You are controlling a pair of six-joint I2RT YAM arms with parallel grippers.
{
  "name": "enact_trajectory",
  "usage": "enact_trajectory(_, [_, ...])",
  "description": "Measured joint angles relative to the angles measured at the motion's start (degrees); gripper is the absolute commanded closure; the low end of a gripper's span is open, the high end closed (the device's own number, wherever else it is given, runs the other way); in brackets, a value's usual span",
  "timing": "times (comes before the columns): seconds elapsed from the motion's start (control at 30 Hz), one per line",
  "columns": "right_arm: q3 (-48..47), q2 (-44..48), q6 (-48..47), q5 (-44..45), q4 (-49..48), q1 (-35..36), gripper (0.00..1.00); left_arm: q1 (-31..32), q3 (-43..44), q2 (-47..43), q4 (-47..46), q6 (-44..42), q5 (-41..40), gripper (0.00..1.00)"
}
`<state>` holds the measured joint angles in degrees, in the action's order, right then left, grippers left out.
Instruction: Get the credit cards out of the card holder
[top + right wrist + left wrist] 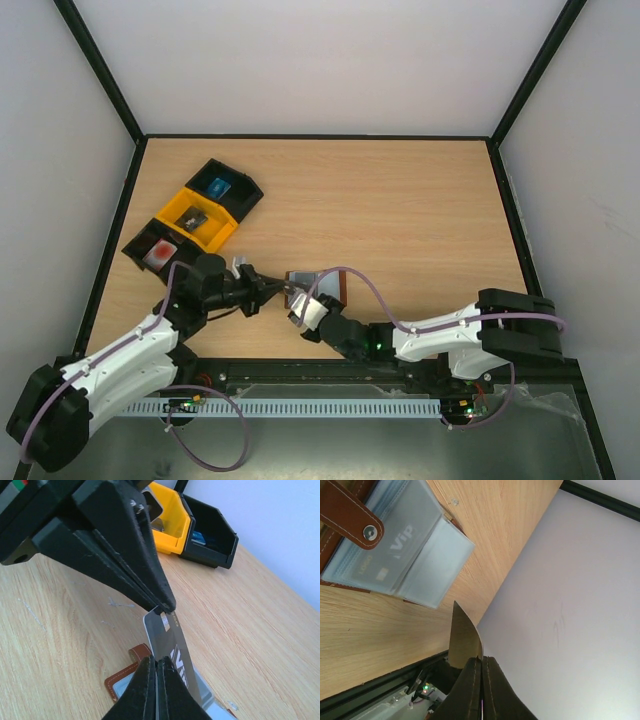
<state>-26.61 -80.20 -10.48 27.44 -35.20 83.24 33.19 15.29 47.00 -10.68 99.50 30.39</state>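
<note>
A dark grey credit card [167, 640] with white lettering stands on edge above the open brown card holder [122, 680]. My right gripper [156, 661] is shut on the card's lower edge. My left gripper [482, 659] is shut on its top corner, where the card [464, 637] bends slightly. The two grippers, left [272, 290] and right [297, 308], meet just left of the card holder [330, 285]. In the left wrist view the holder's grey-blue pockets [415, 555] lie flat, and a grey lettered card shows through one of them.
A yellow bin [190, 215] sits between two black bins [228, 190] [150, 250] at the table's back left, each with a small item inside. The table's near metal edge [330, 375] runs just below the grippers.
</note>
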Motion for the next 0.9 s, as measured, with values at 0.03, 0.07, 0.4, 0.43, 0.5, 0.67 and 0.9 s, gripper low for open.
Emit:
enact_trajectory(0.03, [0.0,0.0,0.2,0.3,-0.2,0.0,0.93,0.0,-0.1,-0.5,0.3,-0.1,-0.2,0.97])
enact_trajectory(0.07, [0.0,0.0,0.5,0.8,-0.4,0.0,0.9,0.0,-0.2,-1.1,0.5,-0.2,-0.5,0.97])
enact_trajectory(0.4, [2.1,11.3,11.7,3.2,3.7,0.1,0.2,0.0,-0.3,-4.9,0.9,-9.6,-2.3,0.97])
enact_trajectory(0.43, [2.2,13.3,13.6,3.3,5.1,0.1,0.11,0.0,-0.3,-4.9,0.9,-10.8,-2.3,0.97])
enact_trajectory(0.5, [2.4,16.2,17.5,3.3,7.0,0.1,0.02,0.0,-0.1,-5.0,0.9,-13.6,-2.3,0.97])
enact_trajectory(0.67, [2.8,21.3,27.9,3.5,13.9,0.1,0.03,-0.1,2.9,-5.9,4.0,-21.9,-3.4,0.97])
enact_trajectory(0.9, [3.8,26.9,39.8,4.7,21.1,0.1,0.02,-1.6,12.0,-7.3,15.1,-36.2,-11.8,0.97])
